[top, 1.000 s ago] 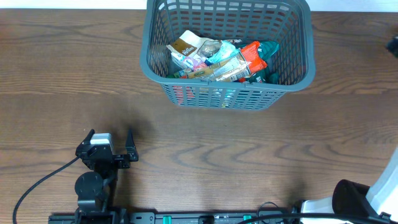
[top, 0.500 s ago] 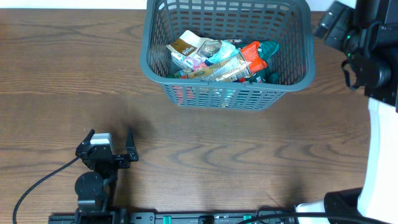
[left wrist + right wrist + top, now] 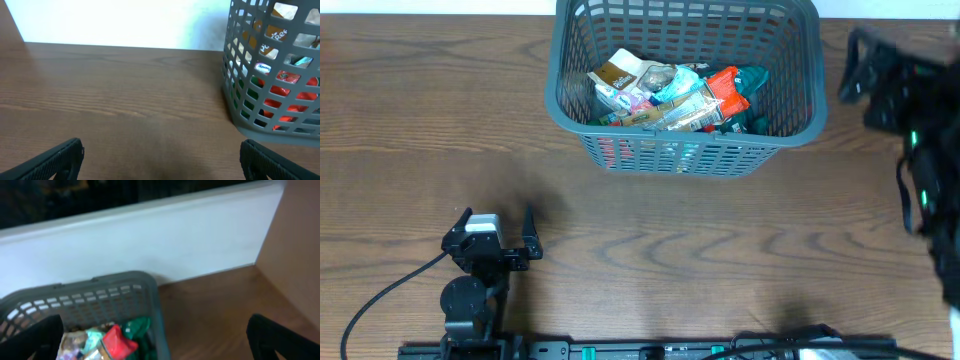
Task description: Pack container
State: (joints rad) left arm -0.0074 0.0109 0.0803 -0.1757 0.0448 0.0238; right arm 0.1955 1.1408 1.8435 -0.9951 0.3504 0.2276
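The container (image 3: pixel 690 156), a dark grey lattice basket, stands at the table's far middle and holds several snack packets (image 3: pixel 670 95). It also fills the right of the left wrist view as the container (image 3: pixel 241 75), with red packets showing through its slots. My left gripper (image 3: pixel 499 215) rests low near the front left, far from the basket, open and empty (image 3: pixel 161 150). My right gripper (image 3: pixel 850 68), motion-blurred, hovers just right of the basket. In the right wrist view it (image 3: pixel 155 330) is open and empty above the container's right rim (image 3: pixel 152 300), with a red packet (image 3: pixel 116 341) and a green packet (image 3: pixel 137 329) below.
A black cable (image 3: pixel 380 295) runs from the left arm's wrist to the front left edge. A rail (image 3: pixel 620 350) lines the front edge. The right arm's body (image 3: pixel 930 190) covers the table's right side. A white wall (image 3: pixel 125 20) borders the far edge.
The right arm has swung in from the right edge to beside the basket's right wall, still blurred by motion. The left arm and the basket have not moved.
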